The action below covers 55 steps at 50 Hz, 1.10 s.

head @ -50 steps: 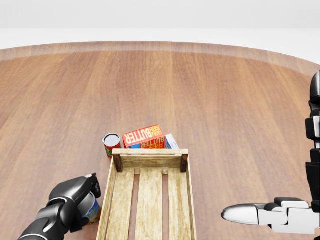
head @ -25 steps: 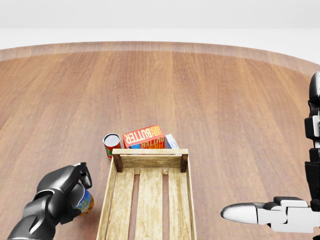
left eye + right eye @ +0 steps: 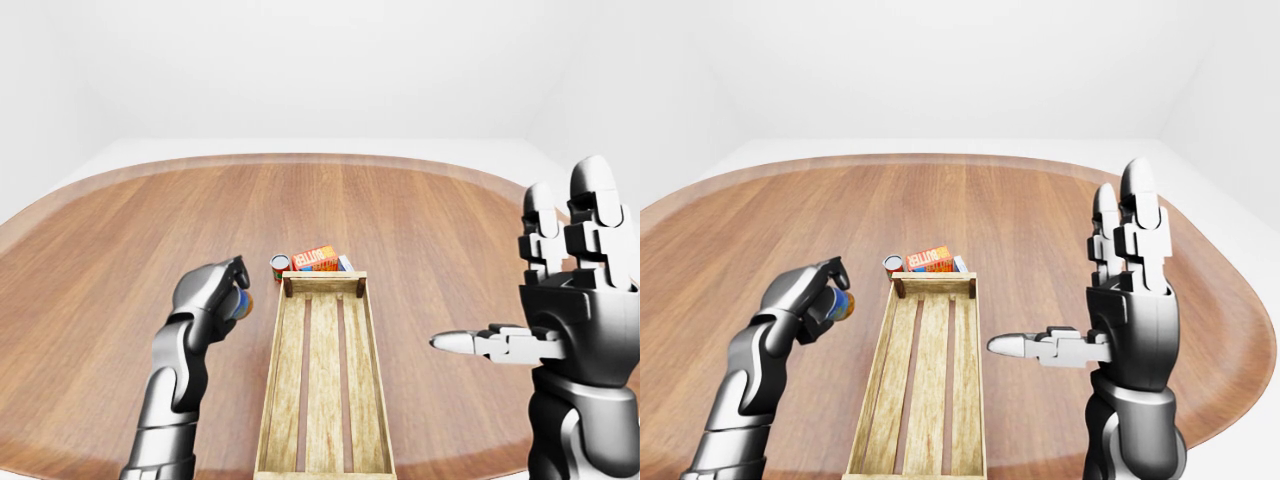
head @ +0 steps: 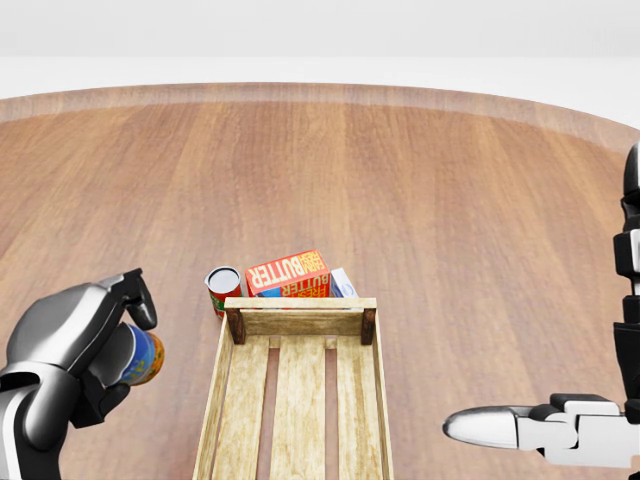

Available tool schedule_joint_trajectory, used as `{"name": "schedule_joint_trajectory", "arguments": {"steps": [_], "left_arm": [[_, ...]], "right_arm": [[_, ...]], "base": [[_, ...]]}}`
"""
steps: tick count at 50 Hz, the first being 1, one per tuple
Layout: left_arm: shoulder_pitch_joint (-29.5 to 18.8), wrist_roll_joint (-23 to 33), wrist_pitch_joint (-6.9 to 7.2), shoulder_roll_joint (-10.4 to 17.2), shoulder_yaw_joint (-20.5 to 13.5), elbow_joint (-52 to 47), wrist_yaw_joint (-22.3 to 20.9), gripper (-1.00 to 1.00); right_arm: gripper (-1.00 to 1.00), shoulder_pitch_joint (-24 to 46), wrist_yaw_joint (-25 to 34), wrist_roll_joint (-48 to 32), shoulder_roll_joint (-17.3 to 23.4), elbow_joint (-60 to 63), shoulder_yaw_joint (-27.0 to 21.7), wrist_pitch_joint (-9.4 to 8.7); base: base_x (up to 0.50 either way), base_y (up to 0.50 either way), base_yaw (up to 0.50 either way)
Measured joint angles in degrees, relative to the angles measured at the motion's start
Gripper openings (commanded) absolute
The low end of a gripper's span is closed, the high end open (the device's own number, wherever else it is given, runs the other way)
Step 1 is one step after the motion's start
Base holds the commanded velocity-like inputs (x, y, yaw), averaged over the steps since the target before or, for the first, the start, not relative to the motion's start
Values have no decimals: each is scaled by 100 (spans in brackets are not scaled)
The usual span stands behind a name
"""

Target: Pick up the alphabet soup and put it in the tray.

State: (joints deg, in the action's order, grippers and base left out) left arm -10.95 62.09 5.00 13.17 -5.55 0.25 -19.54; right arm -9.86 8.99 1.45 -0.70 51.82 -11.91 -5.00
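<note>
A broad wooden table [image 3: 420, 220] with a rounded far edge fills most of each view, its surface laid in long reddish-brown planks with visible grain and a paler band along the rim. Behind it the room is plain white, walls and floor almost without feature.

Near the middle of the table lies a long, narrow tray [image 4: 372, 400] of pale, rough slatted wood, with three boards for its floor, low side walls and darker corner posts at its far end. Nothing lies in it. Just past its far wall, in the head view, stand a small cylindrical red-sided can [image 4: 222, 288] with a light lid, and beside it a red rectangular butter box [image 4: 288, 273] with white lettering, a blue-and-white carton [image 4: 343, 284] tucked against its right.

The left hand [image 4: 75, 350], glossy dark grey with jointed segments, is held to the left of the tray and above the table, its fingers curled round the alphabet soup [image 4: 143, 355], a small can with a blue and orange label, tilted in the grasp.

The right hand [image 3: 1125, 310] stands upright to the right of the tray, fingers straight and spread, thumb [image 3: 1025, 346] pointing toward the tray, holding nothing.
</note>
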Motion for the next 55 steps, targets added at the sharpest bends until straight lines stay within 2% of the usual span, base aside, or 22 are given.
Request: {"name": "schedule_joint_trajectory", "arguments": {"steps": [10, 17, 26, 43, 55], "left_arm": [[574, 297, -4, -304, 75, -1365, -563, -100], [956, 650, -54, -601, 391, -2096, -854, -100], [1297, 1197, -117, -929, 967, -2617, -1048, -100], [1456, 1896, -47, -1262, 1851, -2721, -1104, -100], [1151, 2057, 0, -1439, 2170, -1833, -822, -100]], "right_arm": [[100, -3, 0, 12, -4, 18, -15, 0], [100, -2, 5, 29, -5, 24, -39, 0], [100, -6, 7, 29, -8, 26, -40, 0], [100, -16, 17, 39, -13, 53, -62, 0], [100, -4, 31, 66, -13, 85, -107, 0]], "base": [[0, 0, 0], [0, 0, 0], [0, 0, 0], [0, 0, 0], [0, 0, 0]]}}
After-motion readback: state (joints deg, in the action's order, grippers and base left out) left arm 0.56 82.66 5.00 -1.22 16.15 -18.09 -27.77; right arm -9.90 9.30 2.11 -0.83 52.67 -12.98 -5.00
